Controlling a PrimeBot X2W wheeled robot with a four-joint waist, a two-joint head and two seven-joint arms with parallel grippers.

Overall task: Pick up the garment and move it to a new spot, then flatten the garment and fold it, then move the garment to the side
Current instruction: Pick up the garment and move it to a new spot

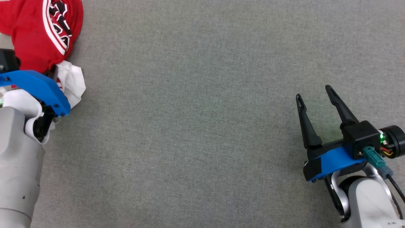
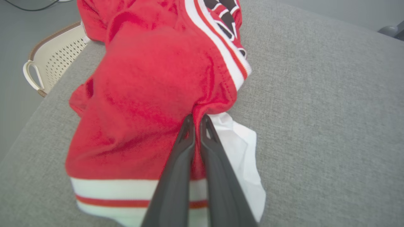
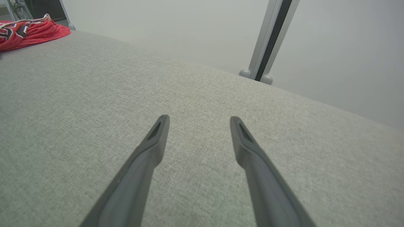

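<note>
Left gripper pinched on the red garment, right gripper wide apart

In the left wrist view we see the left gripper (image 2: pixel 197 121) with its two dark fingers pressed nearly together, the tips nipping a fold of the garment (image 2: pixel 151 94). The fold lies just where the red fabric meets a white cloth (image 2: pixel 240 148) that spreads out from under it towards the right of that view. We cannot tell whether this white cloth is part of the garment or a separate piece. The garment is bunched in a heap, red with white and red bands along its hem and a black-and-white pattern near the top of the view.

In the head view the heap sits at the far left corner of the grey tabletop (image 1: pixel 202 126), and a blue bracket (image 1: pixel 38 87) on the left arm covers the fingers there. In the left wrist view, beyond the tabletop's edge, we make out a cream perforated basket (image 2: pixel 53 53) lower down.

The right gripper (image 1: pixel 313 92) is at the lower right of the head view, well apart from the garment, with its fingers spread wide and nothing between them. Its own wrist view shows those fingers above bare grey fabric, the red heap small at the far upper left. A grey and black post (image 3: pixel 268 37) rises against a pale wall (image 3: pixel 157 25) behind the tabletop
</note>
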